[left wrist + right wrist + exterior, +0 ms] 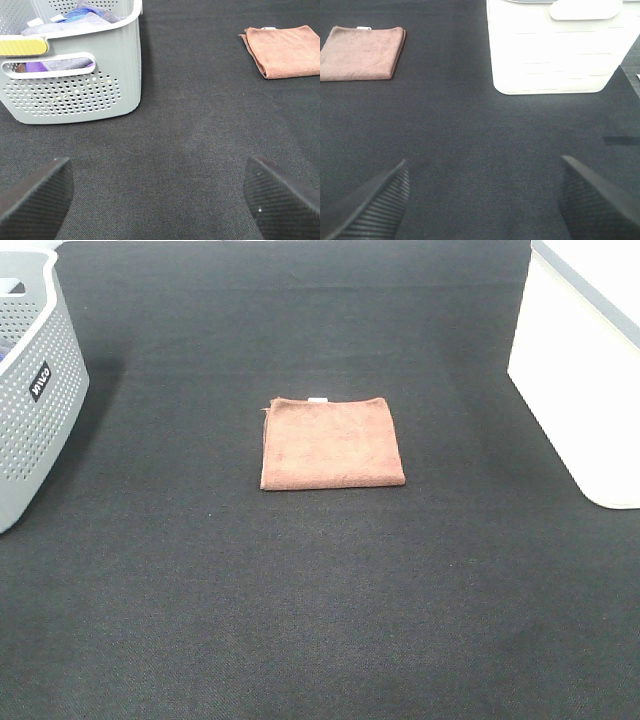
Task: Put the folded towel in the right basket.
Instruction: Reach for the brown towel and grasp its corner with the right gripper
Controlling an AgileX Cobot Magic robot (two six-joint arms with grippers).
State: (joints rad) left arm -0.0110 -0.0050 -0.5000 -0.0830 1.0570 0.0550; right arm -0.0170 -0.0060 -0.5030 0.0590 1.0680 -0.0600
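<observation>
A folded brown towel [332, 443] lies flat on the black table [320, 620], near its middle. It also shows in the left wrist view [282, 50] and in the right wrist view [362, 52]. The white basket [585, 380] stands at the right edge and shows in the right wrist view [555, 47]. My left gripper [160, 200] is open and empty, well short of the towel. My right gripper [482, 200] is open and empty, in front of the white basket. Neither gripper shows in the high view.
A grey perforated basket [30, 390] stands at the left edge, with folded cloths inside it in the left wrist view [75, 65].
</observation>
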